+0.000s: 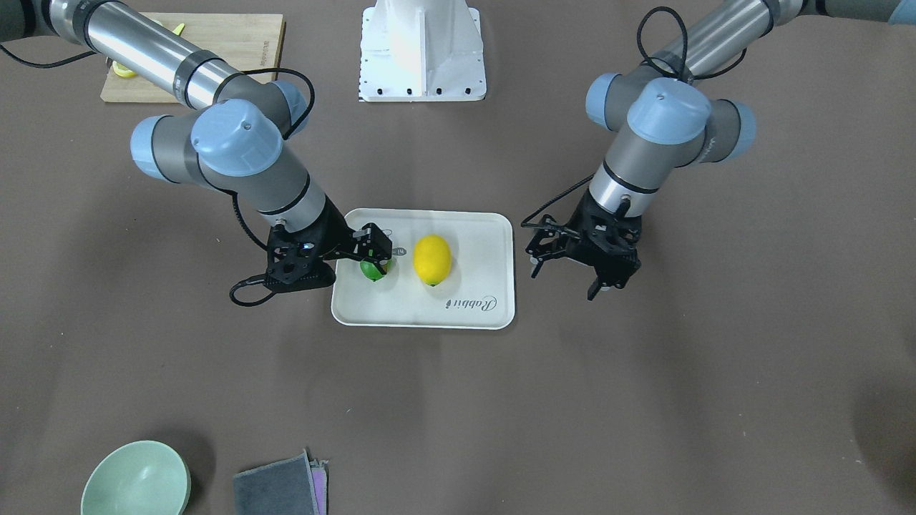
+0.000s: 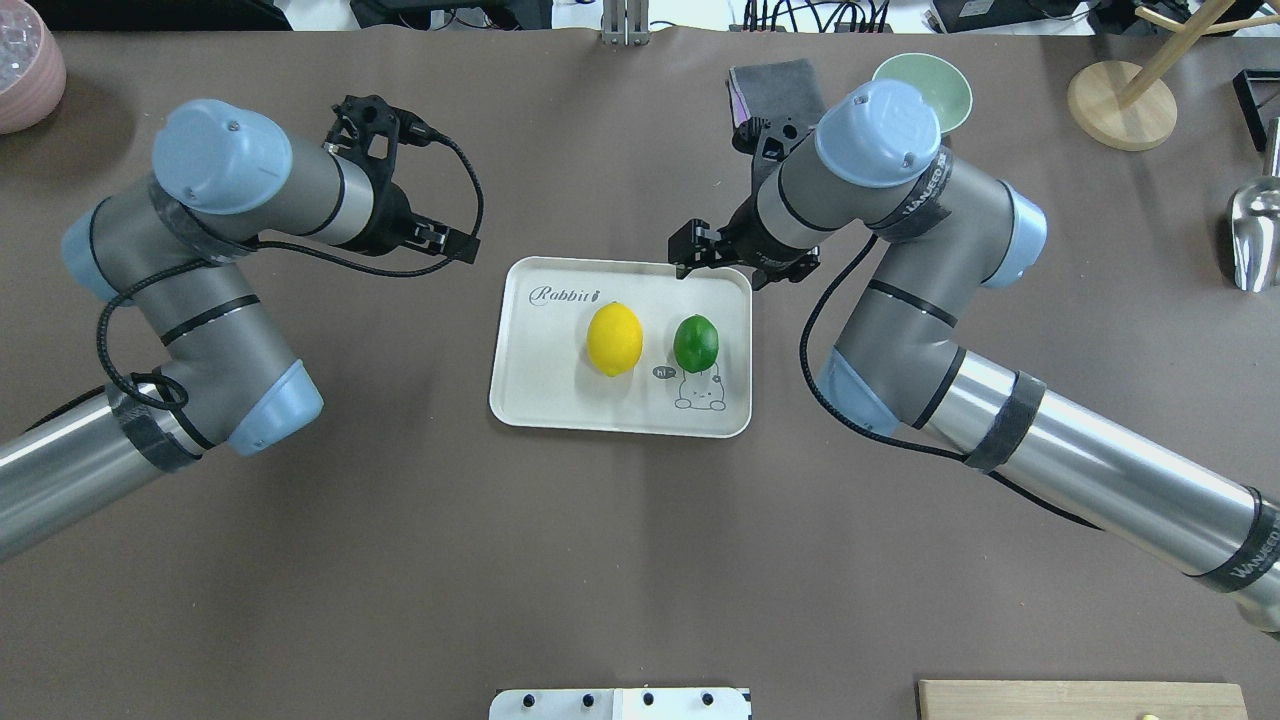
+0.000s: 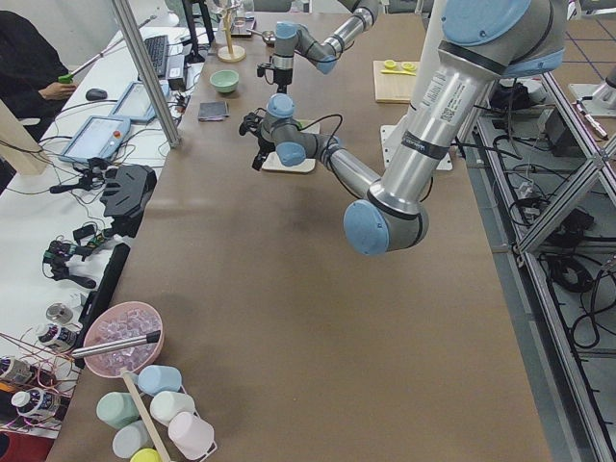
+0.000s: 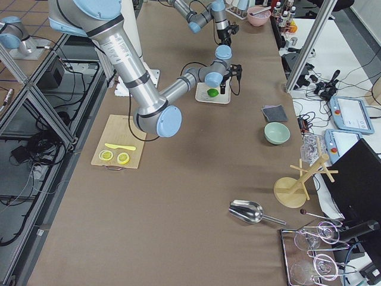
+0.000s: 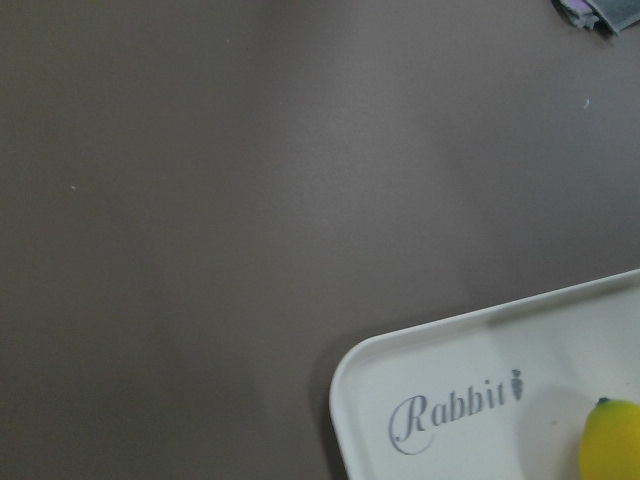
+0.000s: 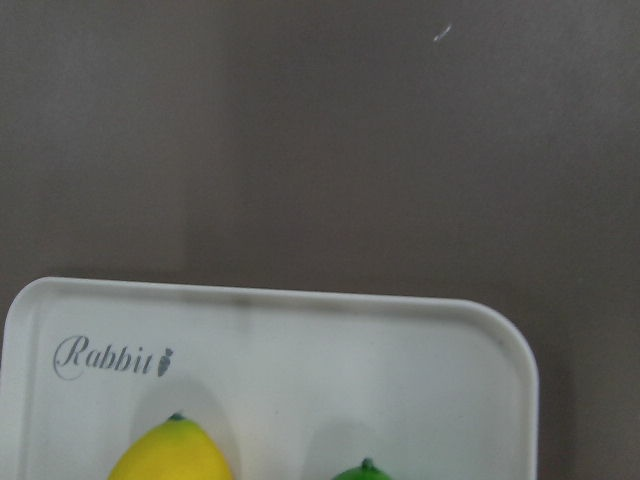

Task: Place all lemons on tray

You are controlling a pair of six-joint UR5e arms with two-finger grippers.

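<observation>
The off-white tray (image 1: 472, 300) (image 2: 560, 390) lies at the table's middle. The yellow lemon (image 1: 432, 259) (image 2: 614, 338) and the dark green lemon (image 1: 372, 270) (image 2: 695, 343) both lie on it, side by side and free. My right gripper (image 1: 376, 247) (image 2: 697, 250) hangs open and empty over the tray's far edge, next to the green lemon. My left gripper (image 1: 565, 275) (image 2: 445, 240) is open and empty beside the tray, off its other side. The wrist views show the tray (image 5: 450, 380) (image 6: 300, 350) and lemon tops, but no fingers.
A wooden cutting board (image 1: 243, 43) with lemon slices lies near the robot base (image 1: 422, 50). A green bowl (image 2: 935, 85) and a grey cloth (image 2: 770, 85) sit on the far side. A wooden stand (image 2: 1120, 95) and a metal scoop (image 2: 1255, 230) are far right.
</observation>
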